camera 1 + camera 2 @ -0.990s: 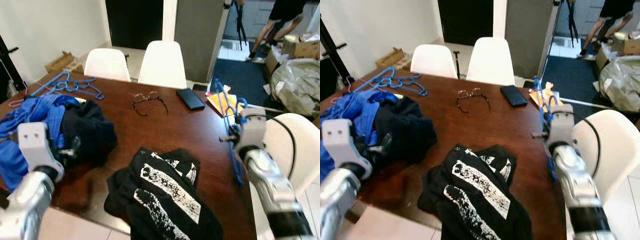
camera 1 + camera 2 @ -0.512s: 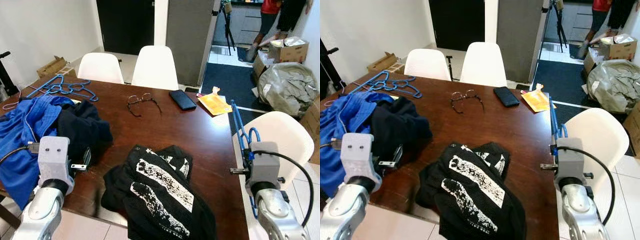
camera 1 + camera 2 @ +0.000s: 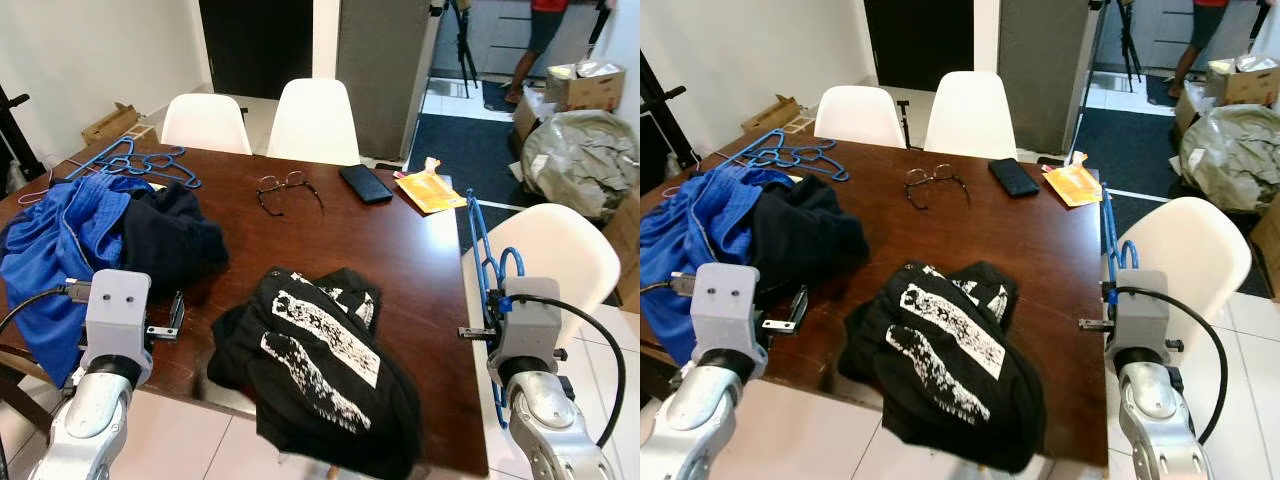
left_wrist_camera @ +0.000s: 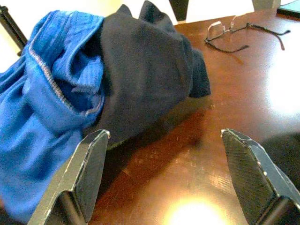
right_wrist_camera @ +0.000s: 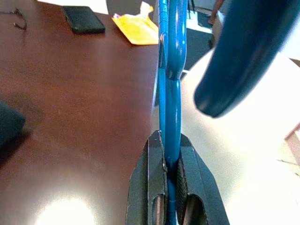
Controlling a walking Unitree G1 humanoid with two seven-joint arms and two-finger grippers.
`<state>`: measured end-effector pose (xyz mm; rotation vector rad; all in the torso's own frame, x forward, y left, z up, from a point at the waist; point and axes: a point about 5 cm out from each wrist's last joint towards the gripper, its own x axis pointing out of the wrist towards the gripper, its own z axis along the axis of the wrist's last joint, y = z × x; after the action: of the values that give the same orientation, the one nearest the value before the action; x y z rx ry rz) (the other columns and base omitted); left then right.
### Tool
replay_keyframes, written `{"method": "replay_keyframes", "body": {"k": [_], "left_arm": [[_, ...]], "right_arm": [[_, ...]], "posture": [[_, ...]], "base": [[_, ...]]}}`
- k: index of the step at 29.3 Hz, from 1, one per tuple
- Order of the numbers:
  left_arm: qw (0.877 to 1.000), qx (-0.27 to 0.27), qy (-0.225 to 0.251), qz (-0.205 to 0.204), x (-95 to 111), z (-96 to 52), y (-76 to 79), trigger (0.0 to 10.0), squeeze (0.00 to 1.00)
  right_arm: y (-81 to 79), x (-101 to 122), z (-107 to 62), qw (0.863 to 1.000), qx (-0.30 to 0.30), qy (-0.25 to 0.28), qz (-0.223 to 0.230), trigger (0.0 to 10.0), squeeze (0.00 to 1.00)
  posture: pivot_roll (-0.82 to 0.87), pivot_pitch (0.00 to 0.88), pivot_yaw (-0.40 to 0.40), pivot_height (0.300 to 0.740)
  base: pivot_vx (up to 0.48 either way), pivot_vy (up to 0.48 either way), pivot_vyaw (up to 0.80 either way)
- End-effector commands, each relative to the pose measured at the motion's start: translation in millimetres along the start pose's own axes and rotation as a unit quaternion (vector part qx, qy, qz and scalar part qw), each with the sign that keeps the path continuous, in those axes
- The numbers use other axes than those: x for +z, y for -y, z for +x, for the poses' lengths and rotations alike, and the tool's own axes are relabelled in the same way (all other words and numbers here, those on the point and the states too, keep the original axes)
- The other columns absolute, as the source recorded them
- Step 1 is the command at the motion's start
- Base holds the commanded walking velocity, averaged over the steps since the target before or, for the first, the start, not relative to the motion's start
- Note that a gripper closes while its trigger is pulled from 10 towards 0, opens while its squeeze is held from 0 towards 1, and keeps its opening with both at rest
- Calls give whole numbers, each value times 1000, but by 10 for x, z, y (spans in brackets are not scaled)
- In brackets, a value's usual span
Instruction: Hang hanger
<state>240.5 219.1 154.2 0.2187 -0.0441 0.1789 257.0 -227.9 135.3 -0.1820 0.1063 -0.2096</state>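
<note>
A blue plastic hanger (image 3: 480,250) stands edge-on at the table's right side, held by my right gripper (image 5: 169,164), whose two black fingers (image 5: 154,168) are shut on its bar. My left gripper (image 4: 164,173) is open over the front left of the brown table (image 3: 400,260), its fingers (image 4: 89,173) spread wide in front of a heap of blue and dark navy clothes (image 3: 110,230). A black printed T-shirt (image 3: 320,360) lies crumpled at the table's front edge. Several more blue hangers (image 3: 140,163) lie at the far left corner.
Glasses (image 3: 285,187), a black phone (image 3: 364,183) and a yellow packet (image 3: 430,190) lie on the far half of the table. White chairs stand behind (image 3: 312,120) and to the right (image 3: 560,250). A person's legs (image 3: 535,45), boxes and a big bag (image 3: 580,150) are beyond the doorway.
The camera has pulled back, so the whole table sits higher and farther away. The right gripper keeps the hanger, now held off the table's right edge; the left arm hovers near the clothes heap.
</note>
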Motion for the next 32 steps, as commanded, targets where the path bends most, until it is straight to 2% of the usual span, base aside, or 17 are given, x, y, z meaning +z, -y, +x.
{"method": "replay_keyframes", "body": {"k": [1, 6, 10, 16, 21, 32], "left_arm": [[1000, 20, -9, 7, -33, -58, -39, 10000, 0], [1000, 24, -10, -1, -41, -112, -57, 10000, 0], [999, 10, -15, -27, -68, -203, -22, 10000, 0], [997, 17, -36, -60, -141, -335, -4, 10000, 0], [996, 41, -38, -67, -157, -327, -50, 10000, 0], [996, 63, -36, -46, -150, -277, -120, 10000, 0]], "right_arm": [[-20, 29, -3, 1000, 4, 4, -3, 10000, 0], [-31, 47, 34, 1000, 10, 9, -11, 10000, 0], [-55, 37, 90, 999, 18, 4, -33, 10000, 0], [-68, 29, 110, 999, 22, 1, -36, 10000, 0], [-81, 31, 116, 999, 25, 3, -32, 10000, 0], [-98, 20, 124, 999, 29, 2, -28, 10000, 0]], "posture": [[73, 42, -7, 740], [85, 39, -15, 740], [93, 31, -23, 740], [102, 31, -25, 740], [101, 27, -25, 740], [110, 16, -32, 740]], "base": [[-409, 0, 0], [-319, 0, 0], [0, 0, -800], [0, 0, -800], [0, 0, -640], [0, 447, 0]]}}
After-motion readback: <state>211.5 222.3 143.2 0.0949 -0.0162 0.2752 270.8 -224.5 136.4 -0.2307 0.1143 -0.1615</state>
